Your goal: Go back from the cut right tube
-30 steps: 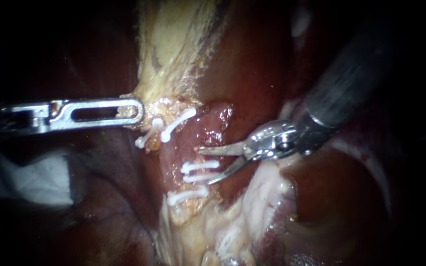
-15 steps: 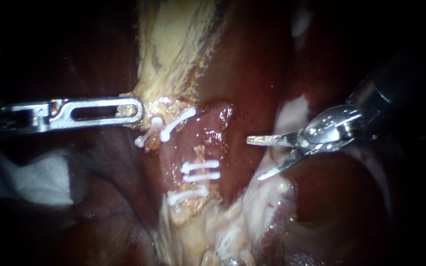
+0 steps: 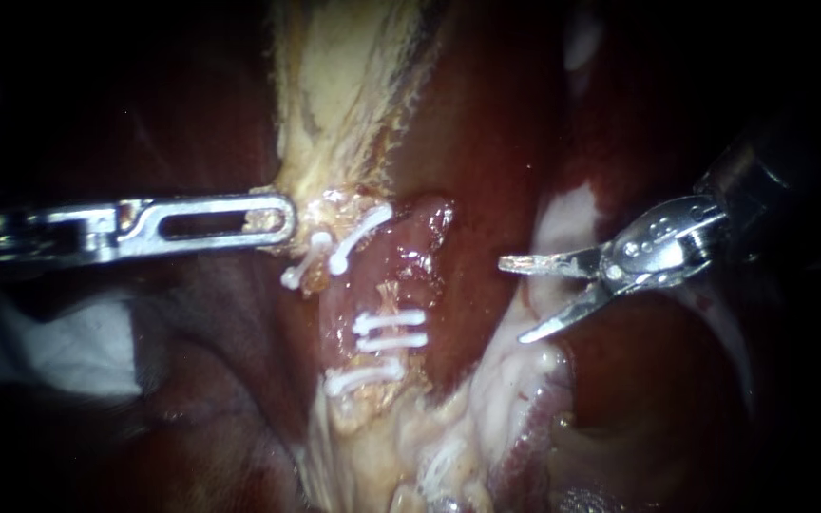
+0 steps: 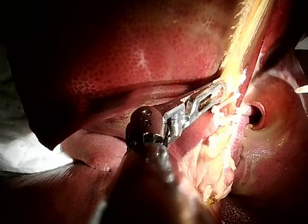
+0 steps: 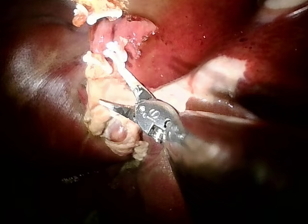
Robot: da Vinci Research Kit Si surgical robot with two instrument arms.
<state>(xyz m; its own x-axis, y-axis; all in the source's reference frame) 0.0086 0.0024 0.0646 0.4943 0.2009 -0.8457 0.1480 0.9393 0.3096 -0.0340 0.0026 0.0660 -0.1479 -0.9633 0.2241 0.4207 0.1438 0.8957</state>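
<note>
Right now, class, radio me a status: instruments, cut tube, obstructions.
Left instrument jaws shut on pale tissue. Right instrument jaws open, apart from the cut right tube. Nothing in the way.

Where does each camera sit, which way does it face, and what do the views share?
Endoscope: close in, facing the clips; left instrument enters from left, right instrument from right.
Left wrist: on the left arm, looking along its instrument to the yellow tissue it grips.
Right wrist: on the right arm, looking along its open instrument toward the clips.
Shared: endoscope and right wrist both show the clips and right instrument.
</note>
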